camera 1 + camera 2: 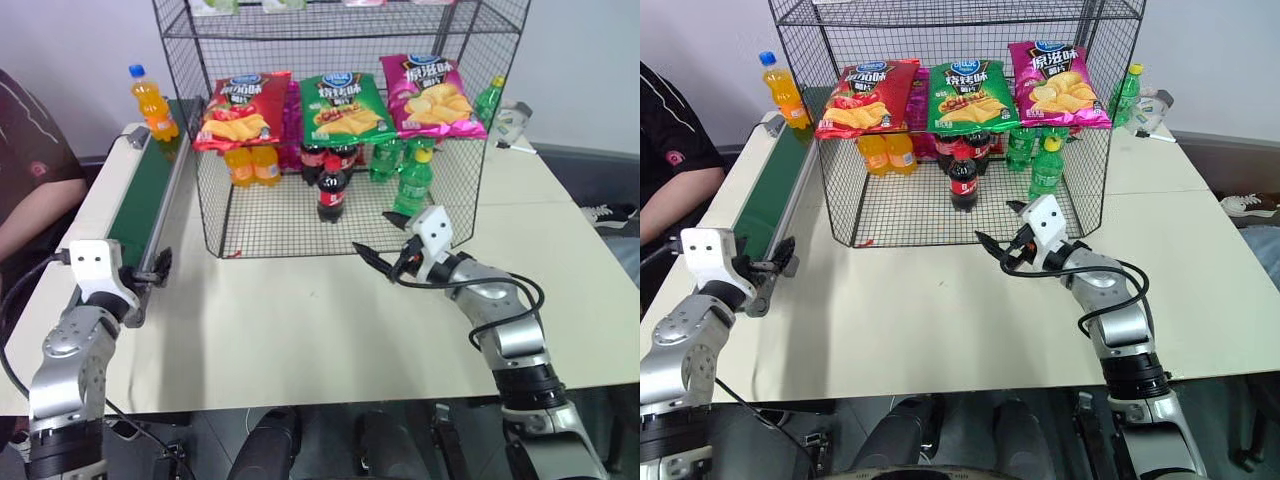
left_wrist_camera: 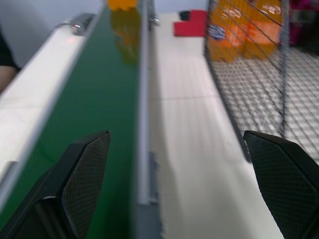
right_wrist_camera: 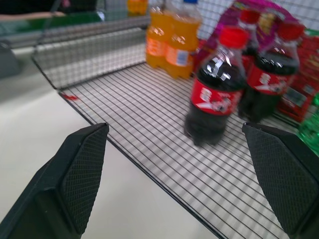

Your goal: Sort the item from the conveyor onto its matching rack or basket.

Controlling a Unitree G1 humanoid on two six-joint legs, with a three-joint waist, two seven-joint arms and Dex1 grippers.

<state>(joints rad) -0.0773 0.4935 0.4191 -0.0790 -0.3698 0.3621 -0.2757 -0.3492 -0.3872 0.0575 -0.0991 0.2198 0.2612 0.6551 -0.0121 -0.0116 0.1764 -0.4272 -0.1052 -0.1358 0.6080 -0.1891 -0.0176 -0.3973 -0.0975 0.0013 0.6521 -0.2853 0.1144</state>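
Now: left gripper (image 1: pixel 150 272) level at conveyor (image 1: pixel 140 205) near end, fingers spread | right gripper (image 1: pixel 385 255) level facing rack (image 1: pixel 340 130), fingers spread, empty | orange soda bottle (image 1: pixel 152 102) upright at far end.

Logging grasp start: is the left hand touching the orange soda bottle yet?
Apart. The left eye view shows the left hand at the conveyor's near end, the orange soda bottle far up it.
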